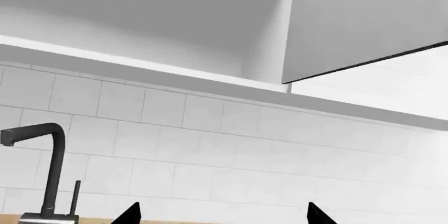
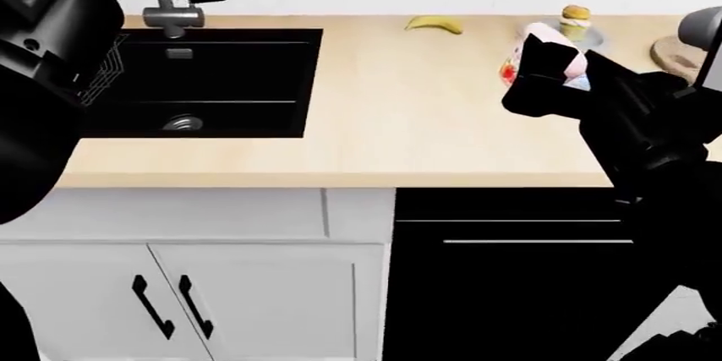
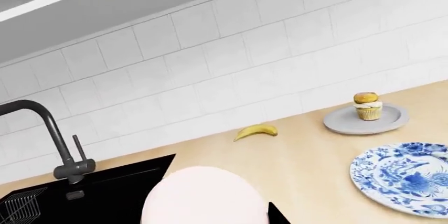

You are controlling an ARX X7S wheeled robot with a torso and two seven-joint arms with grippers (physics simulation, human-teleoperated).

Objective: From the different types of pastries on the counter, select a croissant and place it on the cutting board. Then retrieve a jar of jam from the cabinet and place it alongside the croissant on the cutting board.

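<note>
My right gripper [image 2: 539, 69] is shut on the jar of jam [image 2: 553, 46], pale pink with some red, and holds it above the counter [image 2: 395, 116] at the right. In the right wrist view the jar's pale top [image 3: 203, 198] fills the space between the jaws of the right gripper [image 3: 206, 220]. The round cutting board [image 2: 677, 57] shows partly at the far right edge, behind my right arm. The croissant is hidden. The yellow cupcake [image 2: 576, 19] stands on a grey plate [image 3: 343, 124]. My left gripper [image 1: 224, 216] is open and empty, raised toward the open wall cabinet [image 1: 210, 19].
A banana [image 2: 434, 24] lies near the back wall. A blue-and-white plate [image 3: 406, 177] lies under my right gripper's side. The black sink [image 2: 203, 82] and its faucet [image 2: 169, 14] are at the left. An open cabinet door [image 1: 364, 19] hangs ahead of the left gripper.
</note>
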